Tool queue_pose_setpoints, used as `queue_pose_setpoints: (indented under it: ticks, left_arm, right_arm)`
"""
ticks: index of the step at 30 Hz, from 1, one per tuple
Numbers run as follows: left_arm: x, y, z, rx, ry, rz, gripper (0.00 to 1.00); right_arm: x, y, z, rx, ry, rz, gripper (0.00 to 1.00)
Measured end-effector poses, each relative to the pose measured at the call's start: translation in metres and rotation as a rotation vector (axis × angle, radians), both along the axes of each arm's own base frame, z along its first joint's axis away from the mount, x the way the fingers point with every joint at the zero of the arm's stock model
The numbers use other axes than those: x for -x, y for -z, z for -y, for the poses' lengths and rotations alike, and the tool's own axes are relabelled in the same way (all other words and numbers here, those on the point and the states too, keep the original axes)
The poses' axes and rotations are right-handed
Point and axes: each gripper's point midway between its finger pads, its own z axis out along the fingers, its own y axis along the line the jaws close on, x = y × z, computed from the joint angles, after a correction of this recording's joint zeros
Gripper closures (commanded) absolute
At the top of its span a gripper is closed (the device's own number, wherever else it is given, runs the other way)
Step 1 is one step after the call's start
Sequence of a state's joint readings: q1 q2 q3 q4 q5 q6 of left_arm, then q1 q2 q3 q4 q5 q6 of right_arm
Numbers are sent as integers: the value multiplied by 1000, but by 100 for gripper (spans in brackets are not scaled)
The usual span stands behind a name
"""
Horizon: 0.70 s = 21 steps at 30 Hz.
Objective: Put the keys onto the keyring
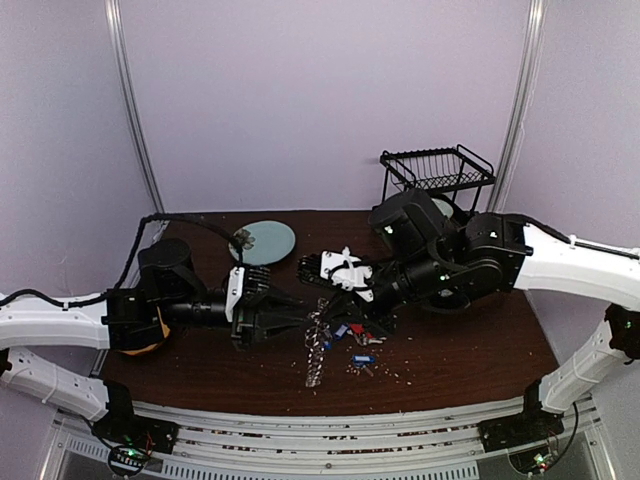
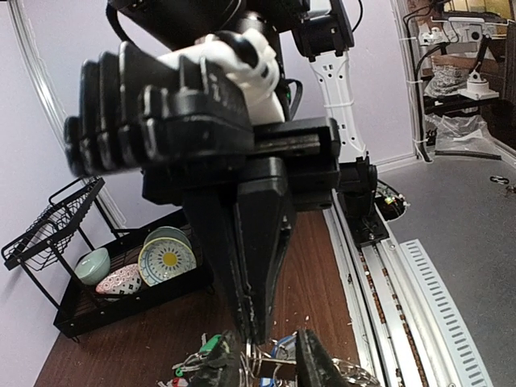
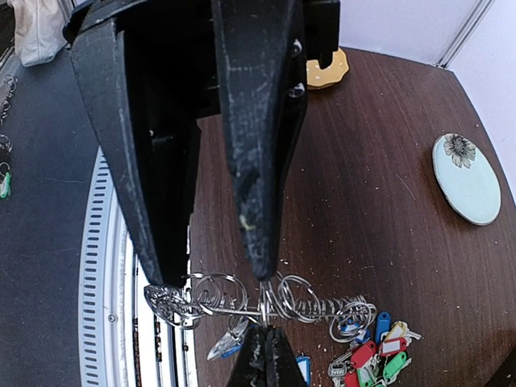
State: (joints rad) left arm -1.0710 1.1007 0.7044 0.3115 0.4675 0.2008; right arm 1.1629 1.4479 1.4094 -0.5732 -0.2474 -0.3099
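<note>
here the keyring (image 3: 210,300) is held up above the table (image 3: 363,161) between the two arms, a wire strung with small silver loops. the loose keys (image 3: 379,347), tagged red, blue and green, lie heaped on the wood near one end. the left gripper (image 3: 262,326) is partly open at the ring's wire, while the right gripper (image 2: 251,337) is fully closed with its tips touching the same spot, though whether it grips there i cannot tell.

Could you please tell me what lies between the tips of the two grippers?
The keyring. In the right wrist view, its coil runs between the tips of the left gripper above and the right gripper, shut on it, below.
</note>
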Motion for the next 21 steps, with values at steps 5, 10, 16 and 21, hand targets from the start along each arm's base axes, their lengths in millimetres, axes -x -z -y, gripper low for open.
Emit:
queue_pose_setpoints:
  ticks: [5,10,16,21]
  left_arm:
    - [-2,2,1,-10,-25,14,82]
    - [-10,7,3,-30,-70,13,82]
    - [-17,12,4,-50,-109,19,83]
    - [-19,11,3,-50,-124,30,100]
  right_arm:
    - [3,-3,-5,-16,-14,12,100]
    - [2,-5,-8,-26,-12,29,100]
    - [6,-13,-11,-50,-25,56,100]
    - [5,-14,-11,-48,-25,71,100]
